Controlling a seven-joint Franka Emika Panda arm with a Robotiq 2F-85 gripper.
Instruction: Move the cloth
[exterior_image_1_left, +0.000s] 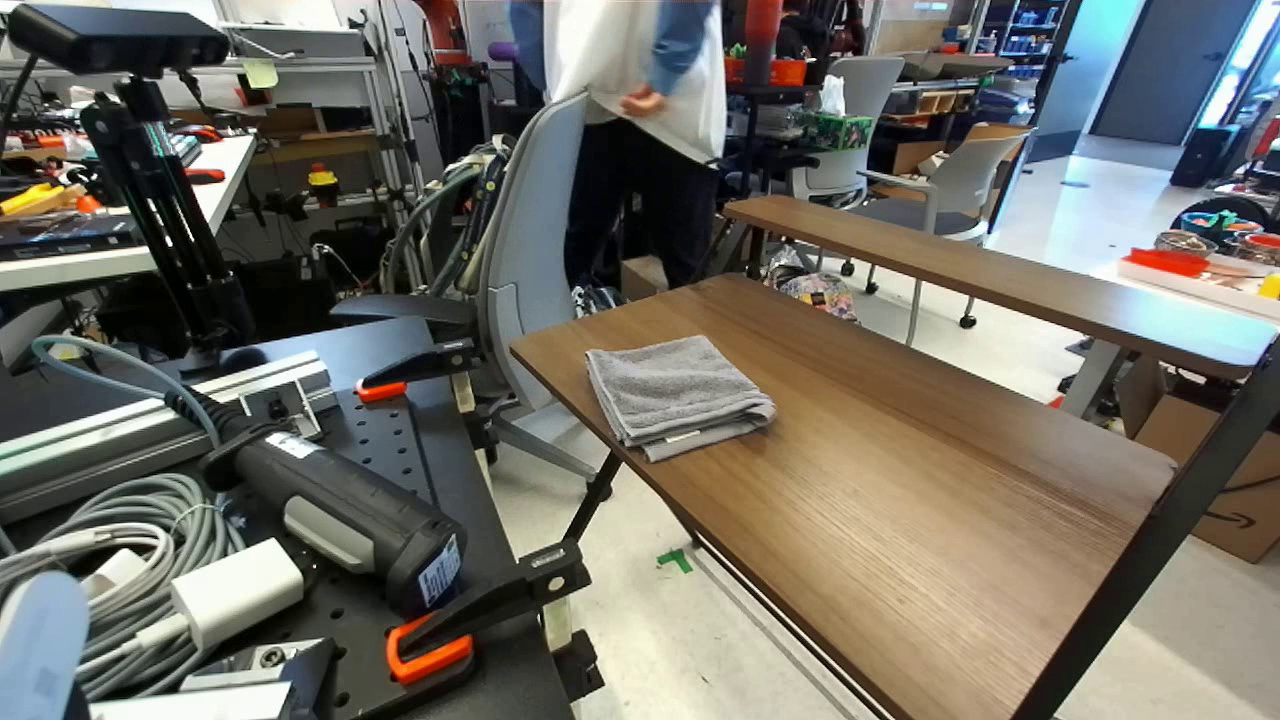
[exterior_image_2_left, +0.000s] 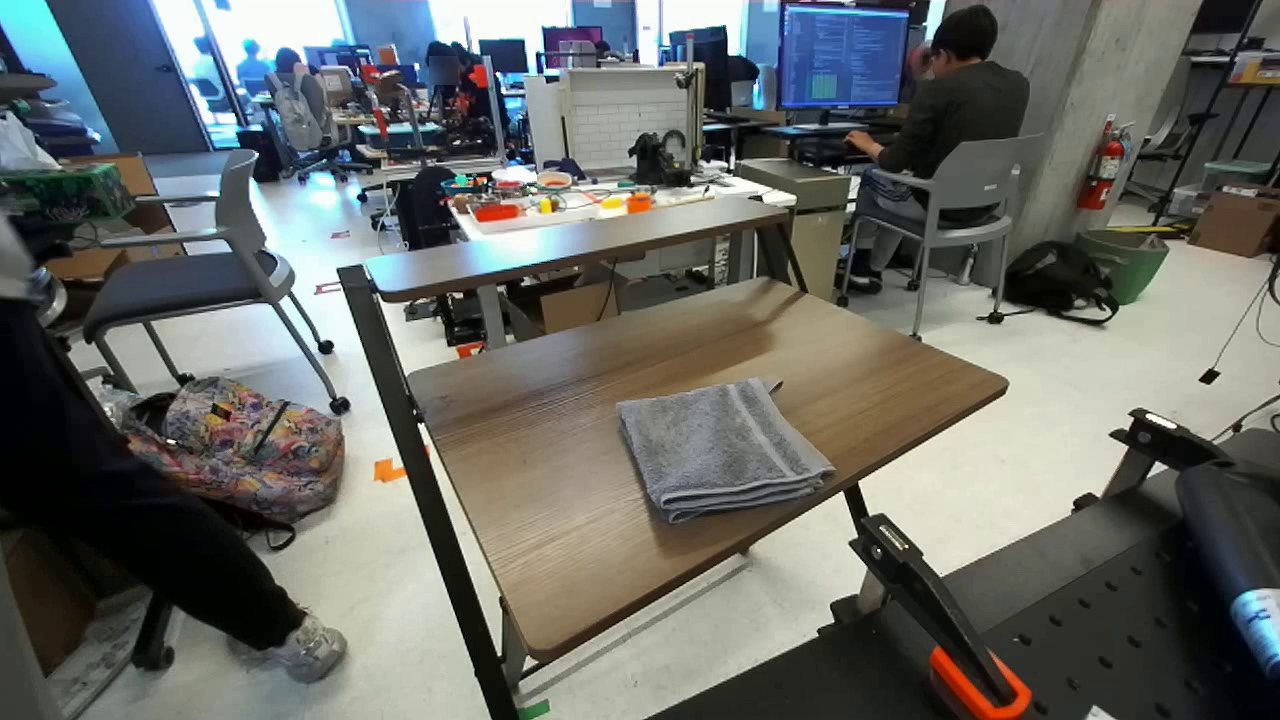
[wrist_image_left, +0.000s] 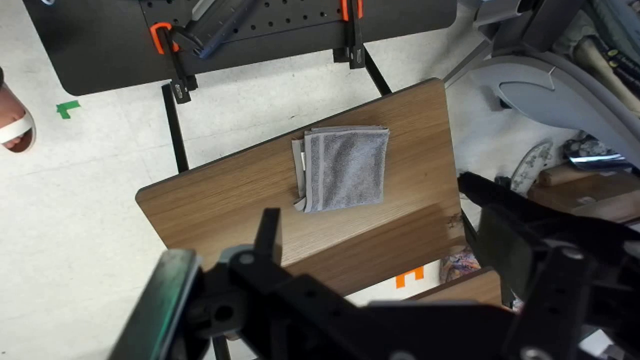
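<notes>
Brown woodgrain tabletop (exterior_image_1_left: 900, 490) bore folded grey terry cloth (wrist_image_left: 350, 167). My black gripper (wrist_image_left: 372, 207) gaped wide, empty; likely pre-grasp, lowering needed next.

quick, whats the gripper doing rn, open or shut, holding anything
Gripper: open, fingers wide apart in the wrist view, holding nothing; the cloth lies on the brown tabletop.

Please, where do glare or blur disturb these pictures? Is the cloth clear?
In an exterior view, windows wash out white; in both exterior views, the raised shelf shines pale at one end; wrist view: claw looks soft; all views: cloth clear.
</notes>
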